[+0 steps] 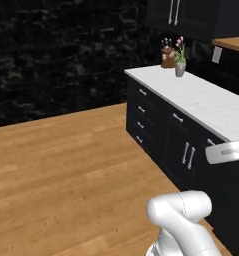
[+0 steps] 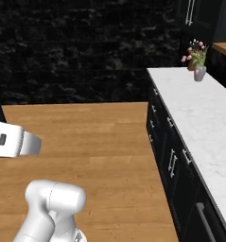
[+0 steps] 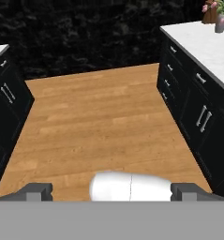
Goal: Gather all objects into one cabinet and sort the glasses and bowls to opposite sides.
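A white counter (image 1: 201, 97) runs along the right over black drawers (image 1: 143, 117), from near the base to a far corner where a grey vase (image 1: 180, 69) of pink flowers stands beside a brown pot (image 1: 167, 61).

Both base views show a wall cabinet (image 1: 191, 15) with two vertical silver handles (image 1: 173, 12), high on the far right above the vase, and a strip of wooden top (image 1: 233, 43) further right. The right base view catches only the lower part of that cabinet (image 2: 199, 14) with its handles. Its doors look closed. None of the cups or the bowl can be seen here, so their places cannot be told.

The hand view shows what the base views do not: a second run of black cupboards (image 3: 5, 103) with a pale top on the left, facing the counter (image 3: 202, 42) on the right. Its finger tips (image 3: 38, 191) stand far apart at the bottom corners, so the gripper (image 3: 113, 192) is wide open with nothing between them.

Between the two runs lies a broad wooden floor (image 3: 99, 117), bare all the way to the dark brick wall (image 1: 61, 55) at the far end. The counter's near edge hangs slightly over the drawer fronts, and the long door handles (image 1: 188, 156) stand out from them.
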Available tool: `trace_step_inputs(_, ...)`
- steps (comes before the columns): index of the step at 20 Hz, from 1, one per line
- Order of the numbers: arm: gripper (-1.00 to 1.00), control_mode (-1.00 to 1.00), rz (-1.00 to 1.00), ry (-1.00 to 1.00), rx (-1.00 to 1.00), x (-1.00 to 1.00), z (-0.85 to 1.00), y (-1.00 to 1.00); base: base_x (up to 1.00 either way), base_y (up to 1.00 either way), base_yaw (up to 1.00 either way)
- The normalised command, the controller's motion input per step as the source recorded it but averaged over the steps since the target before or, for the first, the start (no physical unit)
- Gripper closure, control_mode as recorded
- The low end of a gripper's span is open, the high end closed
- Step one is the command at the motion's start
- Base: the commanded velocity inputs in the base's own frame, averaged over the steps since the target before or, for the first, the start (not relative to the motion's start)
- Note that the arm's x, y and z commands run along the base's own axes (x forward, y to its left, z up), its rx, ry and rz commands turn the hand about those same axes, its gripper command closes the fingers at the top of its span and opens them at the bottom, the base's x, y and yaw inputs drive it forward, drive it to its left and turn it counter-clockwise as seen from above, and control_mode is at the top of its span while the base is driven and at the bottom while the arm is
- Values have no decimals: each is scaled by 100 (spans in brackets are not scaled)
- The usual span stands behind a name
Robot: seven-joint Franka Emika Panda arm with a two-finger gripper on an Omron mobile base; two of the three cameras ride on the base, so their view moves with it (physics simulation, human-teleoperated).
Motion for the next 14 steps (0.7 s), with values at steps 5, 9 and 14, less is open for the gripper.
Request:
trace_step_inputs(5,-100,100,0,0,0,0,0,0,68,-37,-8)
trace_step_inputs(9,-100,100,0,0,0,0,0,0,58,-22,-15)
trace_step_inputs(14,-100,100,0,0,0,0,0,0,46,0,-4)
